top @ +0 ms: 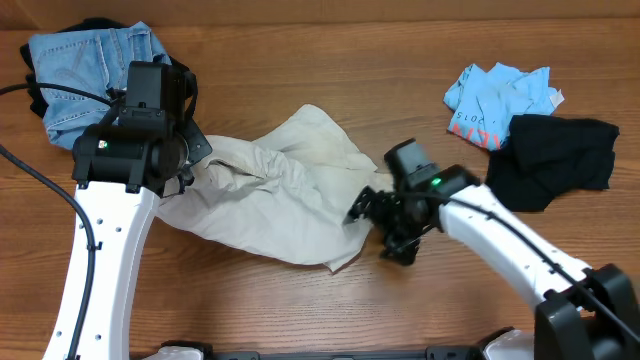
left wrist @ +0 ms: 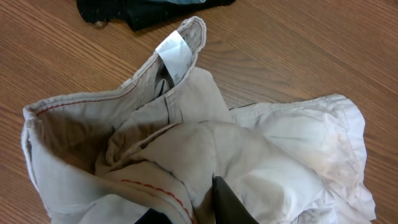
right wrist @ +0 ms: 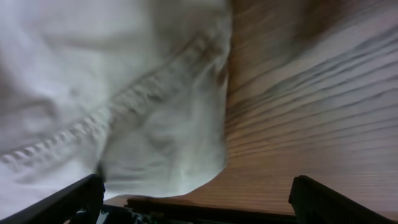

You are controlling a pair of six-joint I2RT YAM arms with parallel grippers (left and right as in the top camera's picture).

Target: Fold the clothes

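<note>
Cream-beige trousers [top: 280, 195] lie crumpled across the table's middle. My left gripper [top: 190, 165] is shut on their waistband end; the left wrist view shows the fingers [left wrist: 205, 202] buried in the cloth [left wrist: 186, 143], near red stitching and a white label [left wrist: 175, 55]. My right gripper [top: 380, 225] is open, low over the table at the trousers' right hem. In the right wrist view the hem corner [right wrist: 155, 124] lies between the spread fingers [right wrist: 196, 199]. Blue denim [top: 85, 70], a light-blue printed tee [top: 495, 100] and a black piece [top: 555, 160] lie apart.
The denim sits at the far left corner with a black garment [left wrist: 143, 12] beneath it. The tee and black piece are at the far right. Bare wooden table [top: 330, 310] lies in front of the trousers. A black cable [top: 30, 170] runs at the left.
</note>
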